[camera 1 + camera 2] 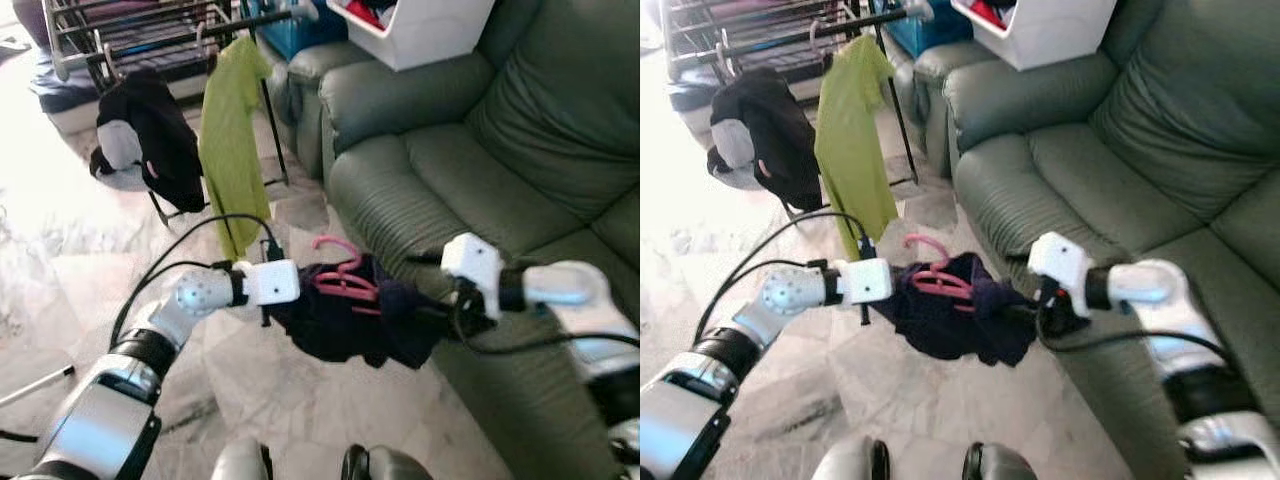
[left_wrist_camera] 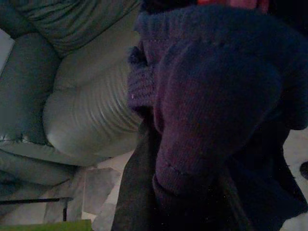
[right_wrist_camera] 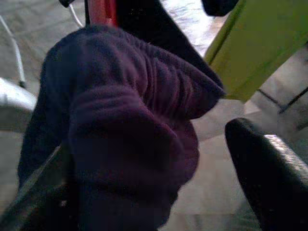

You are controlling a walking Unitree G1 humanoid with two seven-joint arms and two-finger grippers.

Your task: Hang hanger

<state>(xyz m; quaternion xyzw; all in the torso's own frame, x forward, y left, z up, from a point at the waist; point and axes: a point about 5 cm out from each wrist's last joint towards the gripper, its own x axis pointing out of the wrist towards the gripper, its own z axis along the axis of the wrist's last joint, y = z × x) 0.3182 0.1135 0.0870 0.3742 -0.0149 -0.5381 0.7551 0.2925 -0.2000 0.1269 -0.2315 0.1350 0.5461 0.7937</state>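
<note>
A pink hanger (image 1: 345, 278) lies in a bunched dark purple garment (image 1: 350, 320) that hangs in the air between my two arms, above the floor and just in front of the sofa. My left gripper (image 1: 300, 298) is buried in the garment's left end and shut on it; the cloth (image 2: 211, 110) covers most of the left wrist view. My right gripper (image 1: 445, 322) is at the garment's right end. In the right wrist view the cloth (image 3: 130, 125) lies between its spread fingers (image 3: 269, 178), and a gap shows beside one of them.
A drying rack (image 1: 150, 40) stands at the back left, with a green shirt (image 1: 232, 130) and a black garment (image 1: 150, 135) hanging from it. A green sofa (image 1: 480, 170) runs along the right, with a white bin (image 1: 420, 30) on it. The tiled floor (image 1: 90, 270) lies open on the left.
</note>
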